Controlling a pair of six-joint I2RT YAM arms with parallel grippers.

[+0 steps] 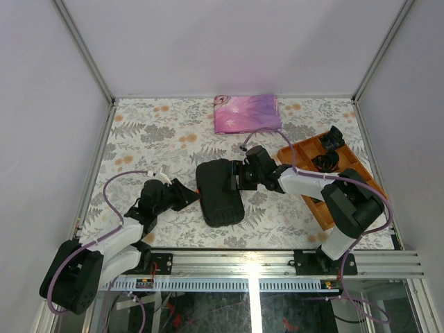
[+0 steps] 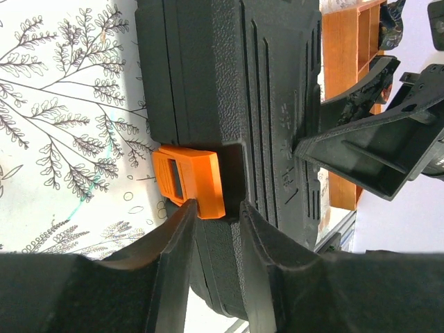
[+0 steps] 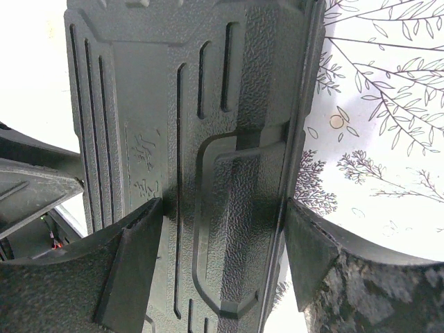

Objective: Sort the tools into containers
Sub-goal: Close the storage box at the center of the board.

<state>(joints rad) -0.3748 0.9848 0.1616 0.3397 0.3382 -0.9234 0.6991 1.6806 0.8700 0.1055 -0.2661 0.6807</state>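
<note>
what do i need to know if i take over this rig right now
Left gripper: narrow, astride the tip of the orange latch; grip unclear.
Right gripper: open wide, straddling the case at its right side.
Done: case shut, mid-table. No tools in sight, maybe inside.
To do: settle the latch, check the tools.

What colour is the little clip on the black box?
The clip is orange, clearest in the left wrist view.

Black-and-white arms (image 1: 305, 182), lilac cables (image 1: 114, 182)
</note>
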